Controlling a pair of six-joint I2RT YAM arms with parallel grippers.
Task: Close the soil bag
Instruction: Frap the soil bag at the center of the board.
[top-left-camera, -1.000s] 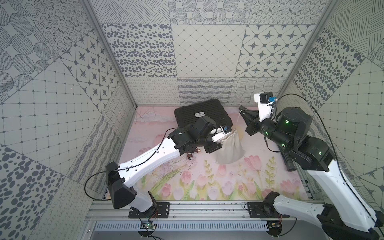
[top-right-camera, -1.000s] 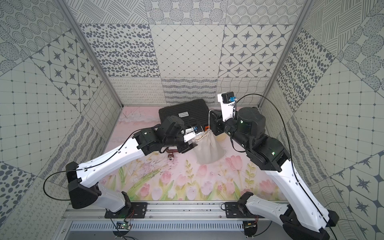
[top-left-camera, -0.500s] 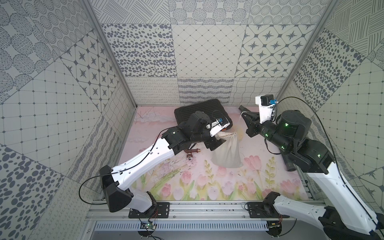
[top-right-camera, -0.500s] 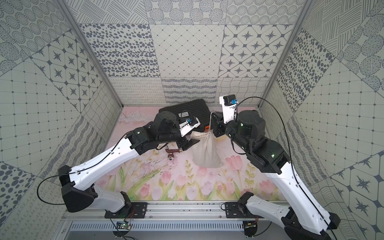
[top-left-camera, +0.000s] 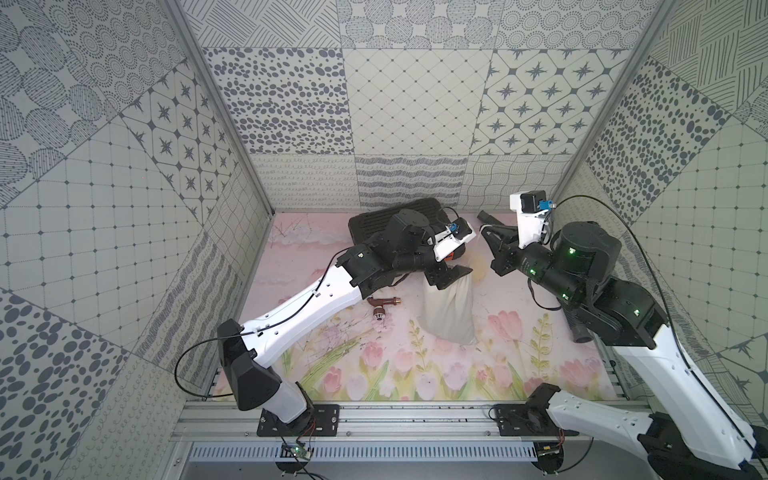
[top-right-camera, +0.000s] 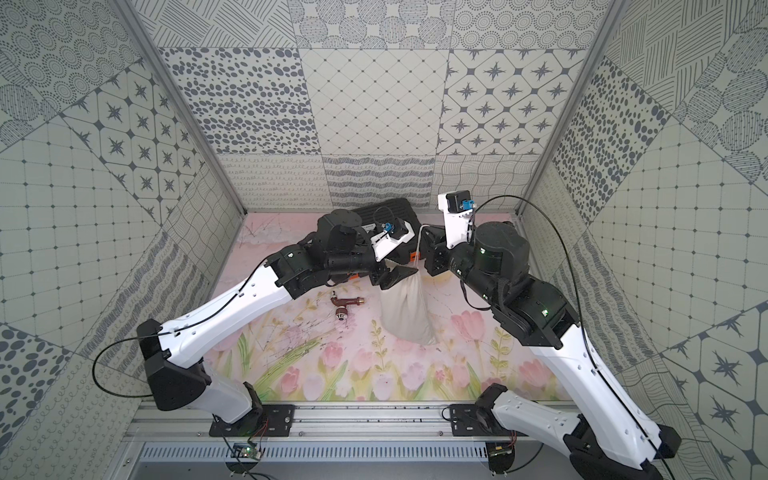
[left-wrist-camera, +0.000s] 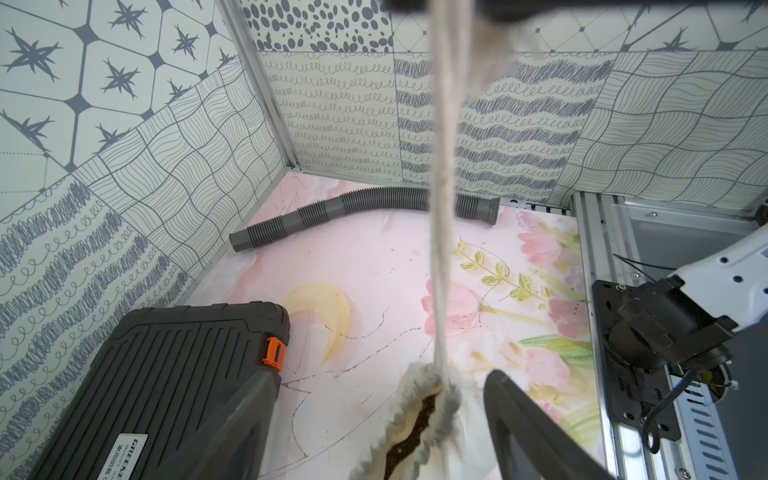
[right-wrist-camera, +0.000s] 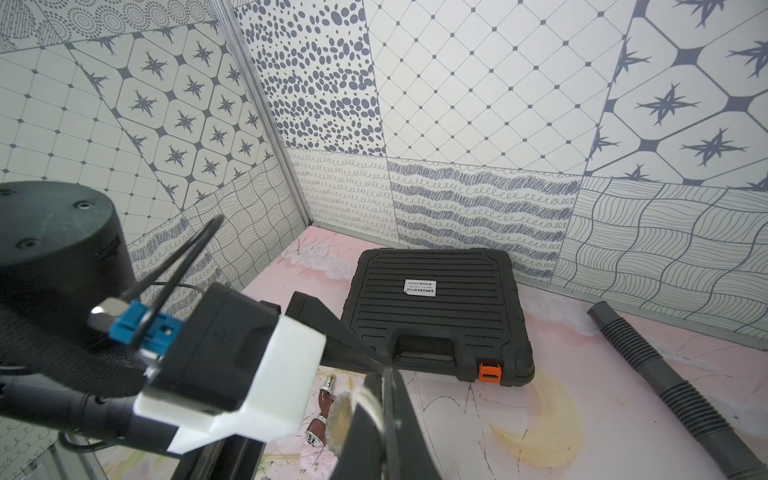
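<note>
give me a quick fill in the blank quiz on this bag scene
The right fingers pinch the bag's white ____.
The black case has an ____ latch.
Dark ____ shows inside the bag's mouth.
Missing words: cord, orange, soil.

Both top views look steeply down from above the front rail (top-left-camera: 415, 419) toward the back wall (top-left-camera: 407, 183), sharing nearly the whole enclosure, while the left wrist camera sits close over the soil bag (left-wrist-camera: 469, 436) facing the robot's right wall (left-wrist-camera: 498, 124), and the right wrist camera faces the black case (right-wrist-camera: 440, 316), common to both wrist views.
</note>
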